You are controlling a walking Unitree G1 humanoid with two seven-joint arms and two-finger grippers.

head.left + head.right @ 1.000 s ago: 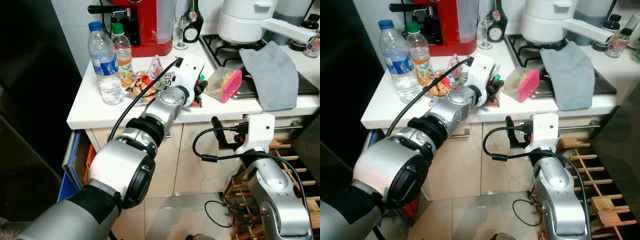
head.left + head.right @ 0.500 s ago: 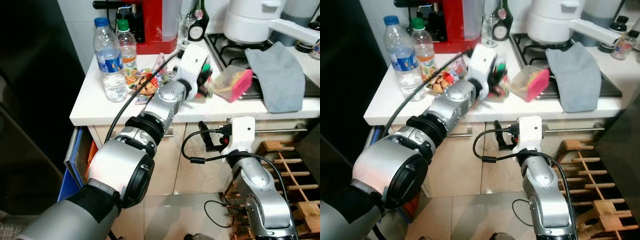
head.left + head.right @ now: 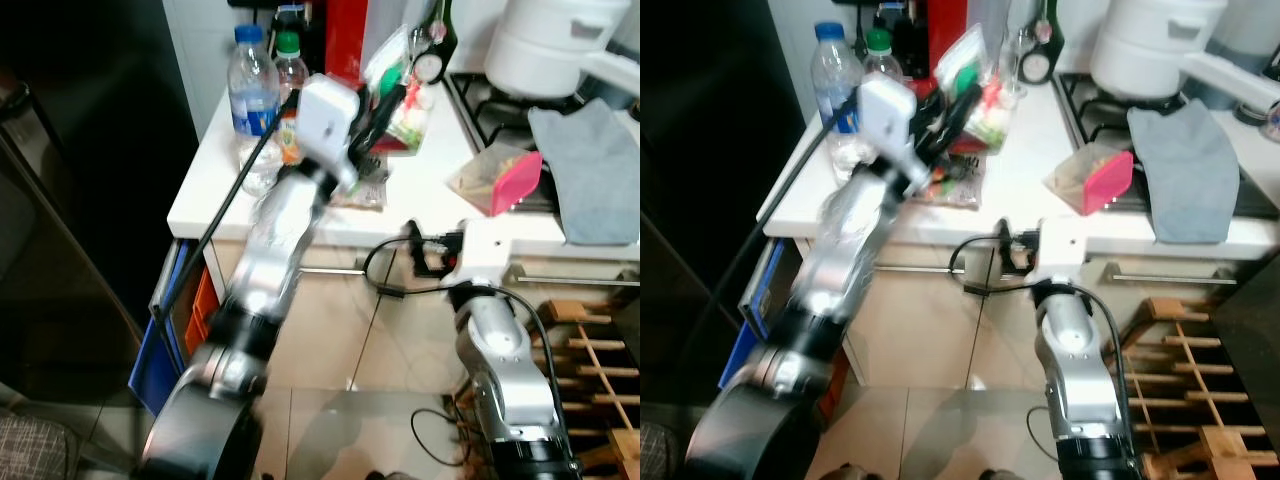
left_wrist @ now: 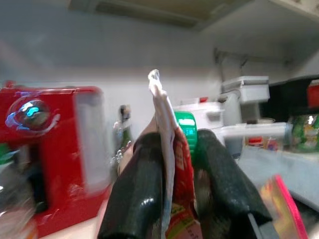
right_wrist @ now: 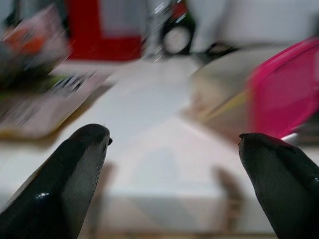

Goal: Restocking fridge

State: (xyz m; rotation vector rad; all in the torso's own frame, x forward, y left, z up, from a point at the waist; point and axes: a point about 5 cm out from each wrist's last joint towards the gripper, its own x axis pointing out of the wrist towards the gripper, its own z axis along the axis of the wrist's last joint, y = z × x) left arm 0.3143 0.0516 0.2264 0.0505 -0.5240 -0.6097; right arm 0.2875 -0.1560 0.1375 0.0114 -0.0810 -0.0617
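Snack packet (image 3: 398, 88), clear film with red and green print, is held above the white counter (image 3: 205, 195) in the left claw (image 3: 383, 98), whose two black fingers (image 4: 142, 199) are clenched on the film just below the crimped top seal. Judgement: light, soft, crinkly; film looks slick and contents probably crush easily, so the best hold is the flat seal edge, not the filled body. Packet hangs near the red coffee machine (image 4: 47, 149), with two plastic bottles (image 3: 252, 95) just beside the arm. A second flat packet (image 3: 958, 178) lies on the counter beneath. Right claw (image 5: 174, 174) is released, fingers wide apart, low at the counter edge facing a pink-lidded container (image 3: 500, 180). Motion blur limits detail.
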